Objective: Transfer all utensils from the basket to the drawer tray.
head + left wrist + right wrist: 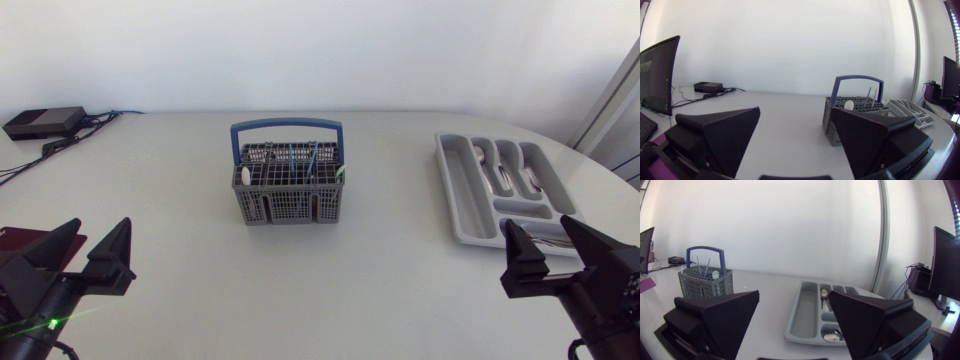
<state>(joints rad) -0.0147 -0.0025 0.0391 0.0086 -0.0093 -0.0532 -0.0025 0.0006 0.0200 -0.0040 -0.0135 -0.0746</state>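
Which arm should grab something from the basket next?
Probably right. The right gripper sits open beside the drawer tray, so drop-offs are short. The left gripper is slightly nearer the basket, but far from the tray.

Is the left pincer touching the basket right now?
Apart. The head view shows a wide stretch of bare table between the left pincer and the basket.

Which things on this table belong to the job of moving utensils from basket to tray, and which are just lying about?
Job: basket, utensils standing in it, drawer tray, cutlery already in the tray, left gripper, right gripper (both open, empty).
Lying about: black box with cables, far left on the table.
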